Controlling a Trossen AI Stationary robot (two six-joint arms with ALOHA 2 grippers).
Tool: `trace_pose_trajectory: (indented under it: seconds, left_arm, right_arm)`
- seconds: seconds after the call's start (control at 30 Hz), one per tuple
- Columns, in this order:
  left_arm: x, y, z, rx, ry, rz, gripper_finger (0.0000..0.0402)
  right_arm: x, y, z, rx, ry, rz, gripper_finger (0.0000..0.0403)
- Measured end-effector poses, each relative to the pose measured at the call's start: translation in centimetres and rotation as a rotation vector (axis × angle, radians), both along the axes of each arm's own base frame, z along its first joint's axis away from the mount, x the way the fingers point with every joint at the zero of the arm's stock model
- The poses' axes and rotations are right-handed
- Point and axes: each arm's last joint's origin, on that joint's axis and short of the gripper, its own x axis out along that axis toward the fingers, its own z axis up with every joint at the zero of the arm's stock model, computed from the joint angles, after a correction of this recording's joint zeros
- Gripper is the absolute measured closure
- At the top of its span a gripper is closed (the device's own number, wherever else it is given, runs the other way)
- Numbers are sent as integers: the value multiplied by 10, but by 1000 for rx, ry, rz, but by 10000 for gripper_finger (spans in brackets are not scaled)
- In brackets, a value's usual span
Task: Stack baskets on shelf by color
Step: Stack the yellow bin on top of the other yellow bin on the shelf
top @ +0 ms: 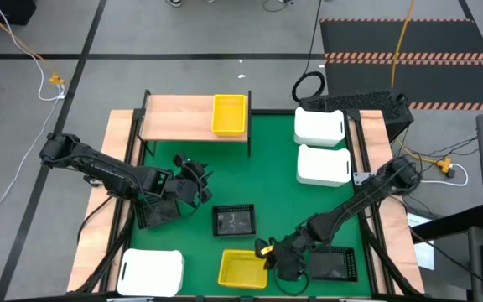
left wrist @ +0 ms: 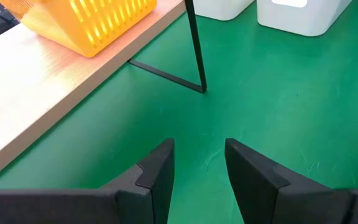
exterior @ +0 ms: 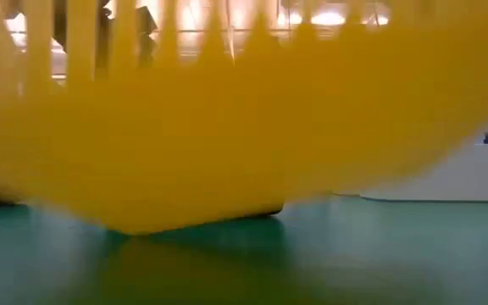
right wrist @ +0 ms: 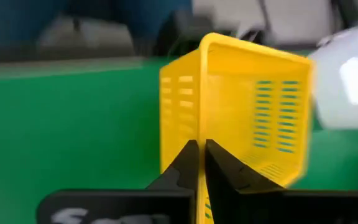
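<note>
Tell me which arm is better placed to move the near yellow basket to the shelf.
Right: the right gripper is shut on the yellow basket; the left gripper is open and empty.

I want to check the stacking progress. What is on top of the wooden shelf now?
On the shelf stands one yellow basket, at its right end; the rest of the top is bare wood. From above the basket looks empty. Nothing shows whether another basket is nested inside it.

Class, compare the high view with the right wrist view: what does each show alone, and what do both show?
Only the high view shows the shelf carrying a yellow basket, the black baskets, and the left gripper open over the green mat. Only the right wrist view shows the right gripper pinching a basket wall. Both show the near yellow basket and a white basket beside it.
</note>
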Motion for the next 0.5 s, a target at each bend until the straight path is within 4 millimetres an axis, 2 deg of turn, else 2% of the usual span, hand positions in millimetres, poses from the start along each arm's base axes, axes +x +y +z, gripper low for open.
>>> trace_pose_trajectory:
  seconds: [0.27,0.33,0.5]
  left_arm:
    - [-1,0,-1,-1,7,3,256]
    - [-1,0,-1,-1,8,3,256]
    - [-1,0,-1,-6,3,6,256]
  right_arm:
    - [-18,-26,78,171,-217,-53,397]
    - [-19,-36,98,252,-306,-158,397]
    - [-8,-73,134,512,-505,-617,398]
